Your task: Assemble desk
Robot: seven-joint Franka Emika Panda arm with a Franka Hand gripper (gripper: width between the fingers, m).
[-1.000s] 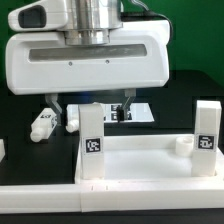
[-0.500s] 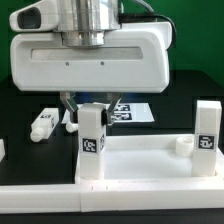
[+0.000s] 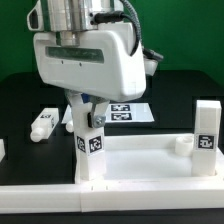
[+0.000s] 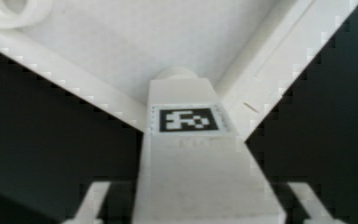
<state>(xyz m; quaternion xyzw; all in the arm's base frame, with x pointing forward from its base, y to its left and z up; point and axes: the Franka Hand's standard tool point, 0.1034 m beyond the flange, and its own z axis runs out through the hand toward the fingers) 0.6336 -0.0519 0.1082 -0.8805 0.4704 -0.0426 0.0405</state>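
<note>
The desk tabletop (image 3: 150,160) lies at the front with its rim up. A white leg (image 3: 92,150) with a square tag stands in the corner socket at the exterior view's left. My gripper (image 3: 89,112) is straight above that leg, turned at an angle, with its fingers down either side of the leg's top and shut on it. In the wrist view the tagged leg (image 4: 190,125) runs up the middle between my two fingers (image 4: 96,203), with the tabletop rim (image 4: 87,60) beyond. A second leg (image 3: 205,135) stands in the corner at the exterior view's right.
A loose white leg (image 3: 43,122) lies on the black table at the exterior view's left, behind the tabletop. The marker board (image 3: 132,112) lies flat behind my gripper. A small white part (image 3: 181,144) sits inside the tabletop near the second leg.
My fingers have closed in from wide apart onto the leg. The gripper has then turned about its vertical axis, and the leg has turned far round with it.
</note>
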